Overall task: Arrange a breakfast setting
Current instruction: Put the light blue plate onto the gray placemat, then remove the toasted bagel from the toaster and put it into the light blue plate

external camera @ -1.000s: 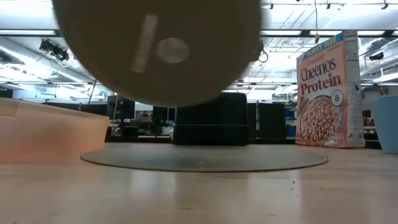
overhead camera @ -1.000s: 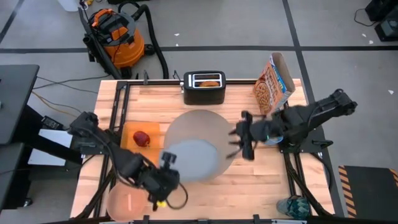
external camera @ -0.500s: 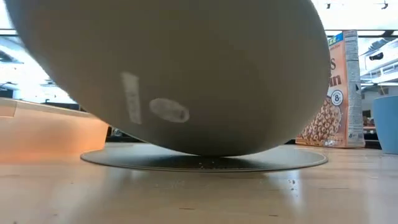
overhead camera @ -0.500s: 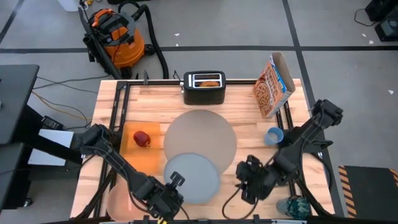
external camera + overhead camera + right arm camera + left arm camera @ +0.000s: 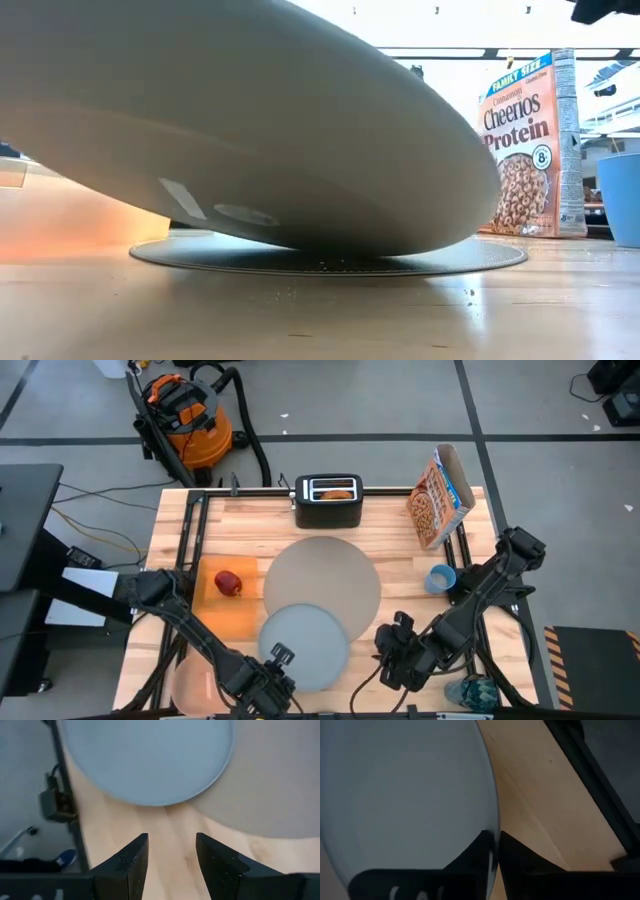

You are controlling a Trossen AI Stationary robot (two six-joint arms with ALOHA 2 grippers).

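High view shows the plate [image 5: 303,646] now drawn to the near edge of the table, hanging half off the near rim of the placemat [image 5: 322,582]; half a second ago it sat a little farther in, and a second ago it lay farther still over the mat. The left gripper [image 5: 270,672] has come with it to the near edge. In the left wrist view its fingers [image 5: 481,851] are pinched together on the plate's rim. From table height the plate [image 5: 250,130] is tilted, its near-left side raised, its far-right edge low over the mat [image 5: 330,256].

The right gripper [image 5: 392,650] has drawn straight back from the mat's right side toward the near edge. In its wrist view it hangs with fingers [image 5: 131,860] apart and empty, just beside the plate [image 5: 150,760], not touching it.

My reading: the plate is being carried away from centre, perhaps for a hand-over or regrip, so it is not yet placed.

Elsewhere, the apple [image 5: 228,582] rests on the napkin [image 5: 226,600] at left, the bowl [image 5: 198,685] sits at the near-left corner, the cup [image 5: 439,578] at right, and the bread [image 5: 338,493] waits in the toaster [image 5: 328,501].
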